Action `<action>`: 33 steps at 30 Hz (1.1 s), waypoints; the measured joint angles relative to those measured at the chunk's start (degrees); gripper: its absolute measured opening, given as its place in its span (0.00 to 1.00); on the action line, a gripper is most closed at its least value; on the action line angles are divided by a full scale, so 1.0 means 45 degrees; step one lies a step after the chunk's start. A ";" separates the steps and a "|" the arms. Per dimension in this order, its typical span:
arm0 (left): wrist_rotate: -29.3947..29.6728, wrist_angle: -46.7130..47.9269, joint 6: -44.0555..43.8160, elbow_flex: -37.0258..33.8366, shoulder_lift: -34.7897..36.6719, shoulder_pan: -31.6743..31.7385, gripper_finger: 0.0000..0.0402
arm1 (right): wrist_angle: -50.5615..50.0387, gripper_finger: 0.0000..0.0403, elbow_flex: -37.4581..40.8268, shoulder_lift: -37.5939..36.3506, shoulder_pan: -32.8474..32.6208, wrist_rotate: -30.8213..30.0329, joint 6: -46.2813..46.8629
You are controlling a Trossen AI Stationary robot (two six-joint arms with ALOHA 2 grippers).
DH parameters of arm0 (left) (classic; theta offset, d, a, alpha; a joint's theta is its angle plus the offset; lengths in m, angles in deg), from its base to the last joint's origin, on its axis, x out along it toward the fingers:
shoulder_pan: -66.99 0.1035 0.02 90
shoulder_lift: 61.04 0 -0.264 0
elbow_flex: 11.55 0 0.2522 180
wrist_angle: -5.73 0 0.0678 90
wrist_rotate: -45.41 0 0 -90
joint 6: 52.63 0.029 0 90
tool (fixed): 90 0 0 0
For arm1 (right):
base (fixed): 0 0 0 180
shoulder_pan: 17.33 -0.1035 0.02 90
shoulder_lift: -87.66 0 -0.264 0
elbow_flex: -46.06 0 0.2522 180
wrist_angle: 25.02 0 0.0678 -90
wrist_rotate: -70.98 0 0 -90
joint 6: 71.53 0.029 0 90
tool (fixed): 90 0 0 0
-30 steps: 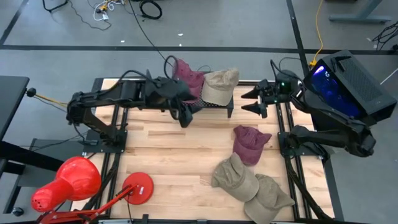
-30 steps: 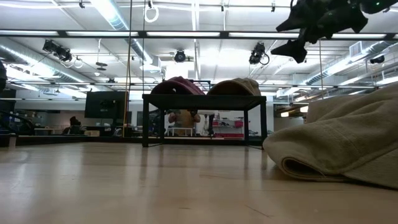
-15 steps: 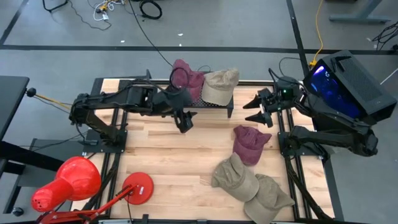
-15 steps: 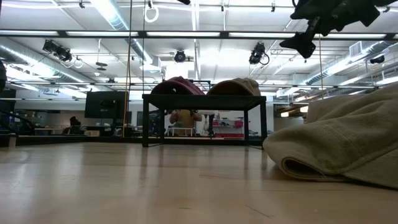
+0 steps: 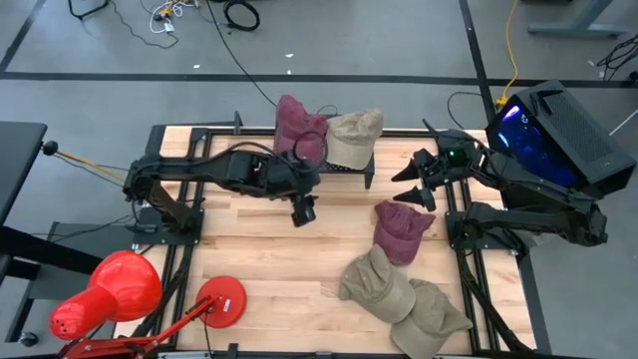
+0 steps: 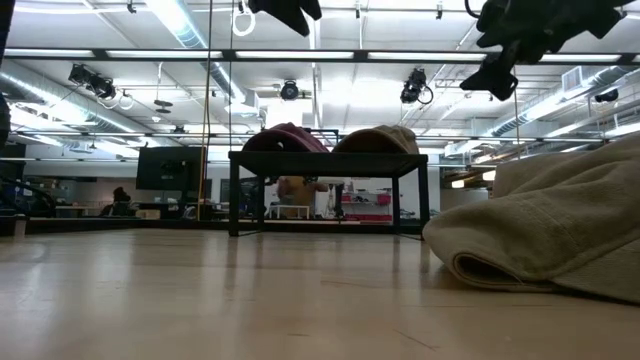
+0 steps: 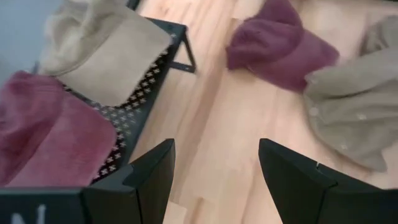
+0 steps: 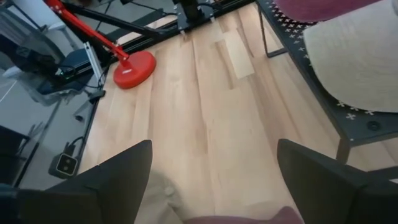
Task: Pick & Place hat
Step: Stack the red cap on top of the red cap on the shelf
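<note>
two maroon hats (image 5: 300, 126), perhaps three tan hats (image 5: 352, 137)

A wooden table (image 5: 259, 239) fills the centre of the high view. A metal rack (image 5: 344, 168) stands at its 12 o'clock edge with two hats on top, one hat (image 5: 297, 125) to the left of the other (image 5: 353, 137), touching. At about 3 o'clock from the table's middle a third hat (image 5: 401, 229) lies flat. Two more hats (image 5: 377, 282) (image 5: 431, 315) lie overlapping toward 5 o'clock. A lamp (image 5: 105, 289) sits at the 8 o'clock corner. The left gripper (image 5: 303, 209) hangs just in front of the rack; the right gripper (image 5: 411, 181) hovers at 2 o'clock, right of the rack.
</note>
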 joint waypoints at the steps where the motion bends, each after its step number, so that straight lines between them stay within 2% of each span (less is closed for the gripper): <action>1: -0.0142 -0.0031 0.0053 0.0000 0.0007 0.0000 0.59 | -0.0004 0.86 0.0000 0.0000 -0.0049 -0.0005 -0.0001; 14: -0.0586 0.0916 0.0737 -0.0380 0.0166 -0.0074 0.59 | -0.0024 0.86 0.0000 0.0000 -0.0560 -0.0204 0.0121; 16: -0.1123 0.0863 0.0786 -0.1233 0.0501 -0.0058 0.58 | -0.0024 0.86 0.0000 0.0000 -0.0622 -0.0206 0.0212; 23: -0.2583 -0.1923 0.0435 -0.4874 0.2249 -0.0073 0.48 | -0.0005 0.86 0.0000 0.0000 -0.0821 -0.0204 0.0699; 28: -0.2610 -0.3098 0.0232 -0.6466 0.3334 -0.0053 0.44 | -0.0389 0.86 0.0000 0.0001 -0.1038 -0.0206 0.0640; 33: -0.2487 -0.4182 -0.0329 -0.7659 0.4712 -0.0053 0.43 | -0.2231 0.86 0.0005 0.0005 -0.1363 -0.0972 -0.0136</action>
